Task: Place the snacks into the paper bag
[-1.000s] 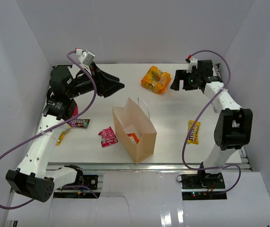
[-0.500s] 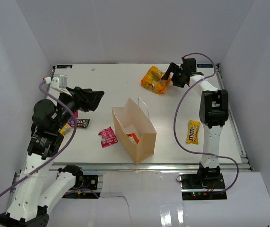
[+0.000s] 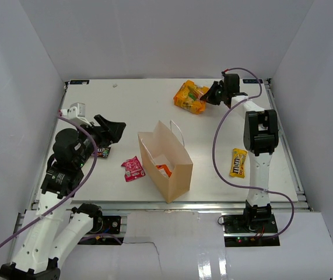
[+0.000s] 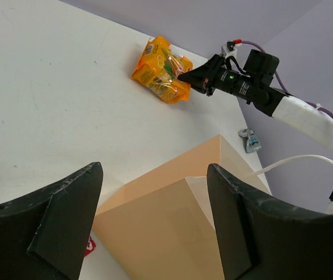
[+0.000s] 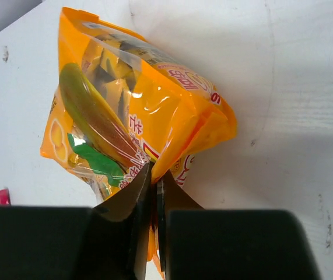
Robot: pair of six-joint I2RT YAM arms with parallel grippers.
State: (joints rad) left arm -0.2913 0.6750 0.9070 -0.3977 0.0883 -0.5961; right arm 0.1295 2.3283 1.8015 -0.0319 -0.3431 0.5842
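The tan paper bag (image 3: 172,169) stands upright and open mid-table, with an orange-red packet (image 3: 164,169) showing inside it. At the back, my right gripper (image 3: 207,99) is shut on the near edge of the large orange bag (image 3: 189,96), which lies on the table. The right wrist view shows the jaws (image 5: 154,175) pinching the orange bag's (image 5: 125,99) seam. My left gripper (image 3: 116,127) hovers open to the left of the paper bag (image 4: 172,227), with nothing between its fingers. On the table lie a yellow M&M's pack (image 3: 238,162), a pink-red pack (image 3: 133,168) and a dark pack (image 3: 103,151), partly hidden.
White walls (image 3: 32,87) close in the table on the left, back and right. The paper bag's white string handle (image 3: 179,129) sticks up at its far side. Purple cables (image 3: 218,151) loop off both arms. A small silvery snack packet lies at the table's right edge.
My right gripper has reached the orange bag and shut on its edge. My left arm has drawn back toward the near left, its gripper still open.
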